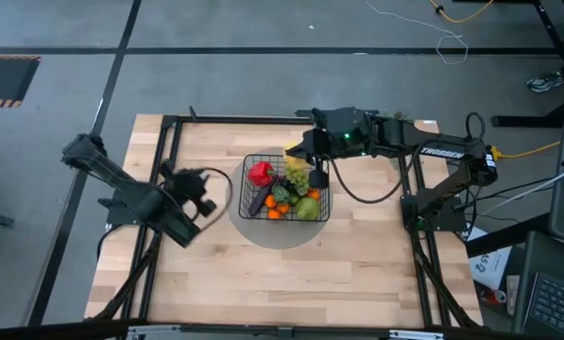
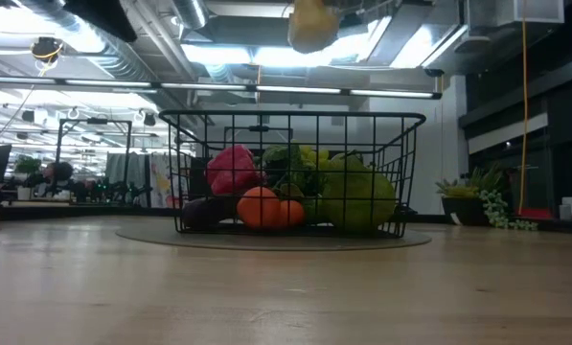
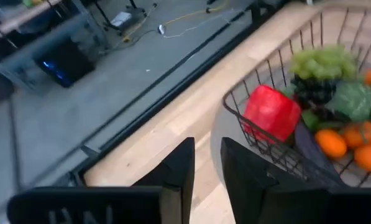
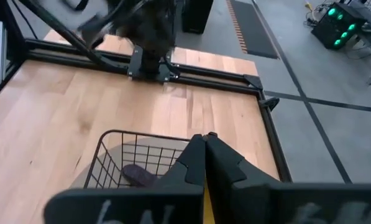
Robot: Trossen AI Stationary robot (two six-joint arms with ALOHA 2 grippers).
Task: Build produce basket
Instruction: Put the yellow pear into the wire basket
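High view: a pear (image 2: 311, 26) is being held clamped by the right gripper (image 1: 299, 158) at the basket's (image 1: 247, 162) 12 o'clock; release is being called for next. The left gripper (image 1: 206, 189), jaws narrow, is being parked at 9 o'clock.

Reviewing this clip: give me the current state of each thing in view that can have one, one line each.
basket: upright on a grey round mat, partly filled with produce.
yellow pear: held in the air above the basket.
right pincer: shut on the yellow pear, over the basket's far side.
left pincer: nearly shut, empty, beside the basket.
red pepper: resting inside the basket.
oranges: lying inside the basket.
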